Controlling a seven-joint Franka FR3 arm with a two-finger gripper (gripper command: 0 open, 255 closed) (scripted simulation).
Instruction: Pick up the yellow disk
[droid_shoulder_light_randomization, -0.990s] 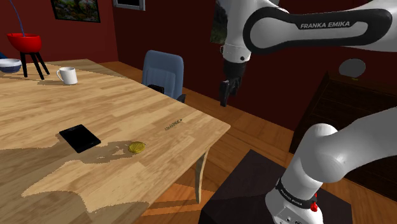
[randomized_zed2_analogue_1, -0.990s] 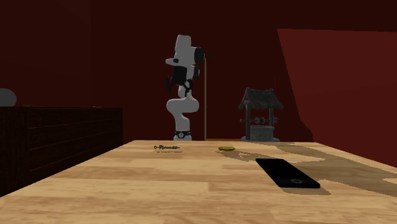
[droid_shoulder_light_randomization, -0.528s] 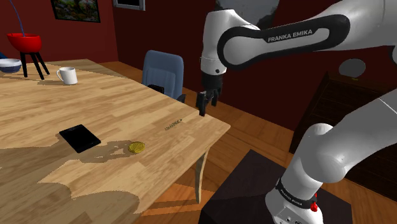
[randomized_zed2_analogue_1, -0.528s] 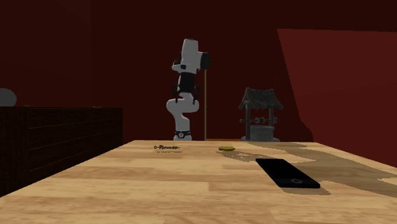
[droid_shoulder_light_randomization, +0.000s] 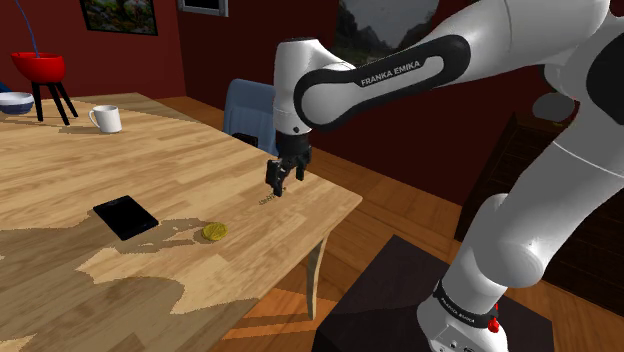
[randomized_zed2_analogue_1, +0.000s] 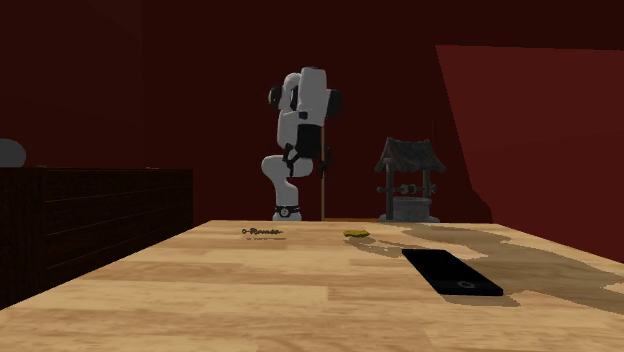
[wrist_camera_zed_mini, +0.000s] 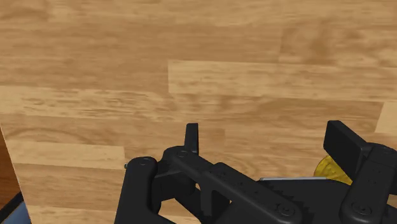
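My all-black two-finger gripper (droid_shoulder_light_randomization: 277, 184) hovers above the light wooden table (droid_shoulder_light_randomization: 150, 165), fingers (wrist_camera_zed_mini: 192, 137) spread apart and empty; the flat yellow disk (wrist_camera_zed_mini: 331, 170) lies beside one of them.

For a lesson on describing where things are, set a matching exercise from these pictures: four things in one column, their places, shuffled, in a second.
1. yellow disk
2. white mug
3. black flat slab
4. blue chair

A. off the table, beyond its far edge in the shoulder view
B. on the table, near the red bowl on its stand
C. flat on the table, close beside the disk
D. beside one of the fingers in the wrist view

Pairs: 1-D, 2-B, 3-C, 4-A
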